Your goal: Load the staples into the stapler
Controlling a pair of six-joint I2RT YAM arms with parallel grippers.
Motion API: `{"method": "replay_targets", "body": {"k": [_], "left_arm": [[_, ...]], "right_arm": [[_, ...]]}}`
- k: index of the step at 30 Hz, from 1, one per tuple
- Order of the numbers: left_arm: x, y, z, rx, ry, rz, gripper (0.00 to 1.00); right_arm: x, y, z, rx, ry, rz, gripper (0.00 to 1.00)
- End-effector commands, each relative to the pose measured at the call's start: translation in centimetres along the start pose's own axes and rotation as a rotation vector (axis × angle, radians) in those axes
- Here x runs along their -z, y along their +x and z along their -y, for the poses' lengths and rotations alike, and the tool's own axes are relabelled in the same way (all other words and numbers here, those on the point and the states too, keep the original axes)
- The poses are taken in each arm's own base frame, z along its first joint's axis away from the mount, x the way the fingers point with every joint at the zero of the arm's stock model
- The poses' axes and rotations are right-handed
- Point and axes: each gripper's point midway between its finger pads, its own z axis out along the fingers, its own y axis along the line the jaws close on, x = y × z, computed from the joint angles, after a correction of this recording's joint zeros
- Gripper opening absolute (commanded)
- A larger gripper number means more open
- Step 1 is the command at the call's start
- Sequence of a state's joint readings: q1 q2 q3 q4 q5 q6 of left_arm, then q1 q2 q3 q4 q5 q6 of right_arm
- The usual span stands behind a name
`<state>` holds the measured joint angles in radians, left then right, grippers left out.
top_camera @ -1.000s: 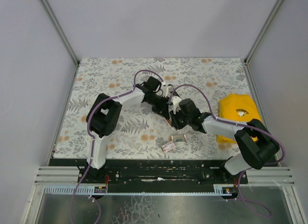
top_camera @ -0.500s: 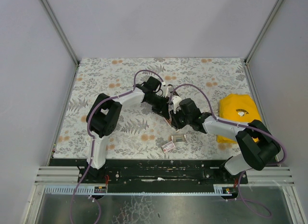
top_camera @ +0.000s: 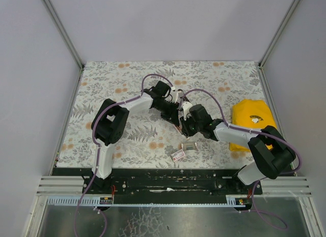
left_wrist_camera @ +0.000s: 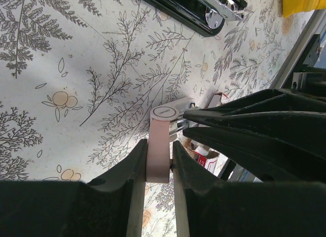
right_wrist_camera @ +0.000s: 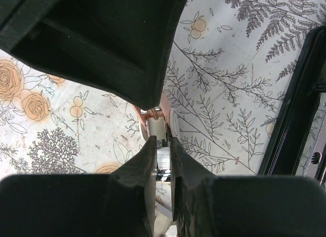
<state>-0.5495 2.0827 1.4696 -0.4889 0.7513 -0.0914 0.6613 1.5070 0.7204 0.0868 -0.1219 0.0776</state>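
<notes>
Top external: grey-walled floral table (top_camera: pixel 112 79); left end effector (left_wrist_camera: pixel 159 148) pinches pink strip (left_wrist_camera: pixel 162 122), right end effector (right_wrist_camera: pixel 162 141) silvery piece (right_wrist_camera: pixel 163 159).

Stapler (left_wrist_camera: pixel 178 10) glossy black plastic with bright chromed metal; pale pink bar (left_wrist_camera: pixel 159 155) smooth satin plastic, metal strip (right_wrist_camera: pixel 163 163) beside it shiny; table cover (top_camera: pixel 127 79) matt floral print; yellow cloth (top_camera: pixel 252 122) soft, matt.

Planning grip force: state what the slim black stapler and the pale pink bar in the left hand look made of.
The slim black stapler: glossy black shell, likely plastic or painted metal, judging by its sheen; bright chrome-like metal inner rail, mirror highlights. The pale pink bar in the left hand: matte, smooth, probably plastic.
</notes>
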Motion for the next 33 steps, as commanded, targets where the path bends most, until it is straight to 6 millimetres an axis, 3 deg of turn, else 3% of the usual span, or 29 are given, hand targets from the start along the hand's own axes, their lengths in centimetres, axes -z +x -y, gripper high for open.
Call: {"method": "replay_targets", "body": {"k": [1, 8, 23, 33], "left_arm": [[-0.4, 0.8, 0.1, 0.003, 0.0, -0.043, 0.0], [-0.4, 0.8, 0.1, 0.003, 0.0, -0.044, 0.0], [-0.3, 0.7, 0.2, 0.0, -0.005, -0.038, 0.0], [-0.1, 0.6, 0.4, -0.004, -0.007, -0.038, 0.0]], "right_arm": [[0.0, -2.0, -0.6, 0.028, -0.014, 0.041, 0.18], [0.0, -2.0, -0.7, 0.028, -0.019, 0.044, 0.18], [-0.5, 0.2, -0.4, -0.007, -0.004, -0.008, 0.18], [0.8, -2.2, -0.8, 0.016, -0.017, 0.031, 0.18]]}}
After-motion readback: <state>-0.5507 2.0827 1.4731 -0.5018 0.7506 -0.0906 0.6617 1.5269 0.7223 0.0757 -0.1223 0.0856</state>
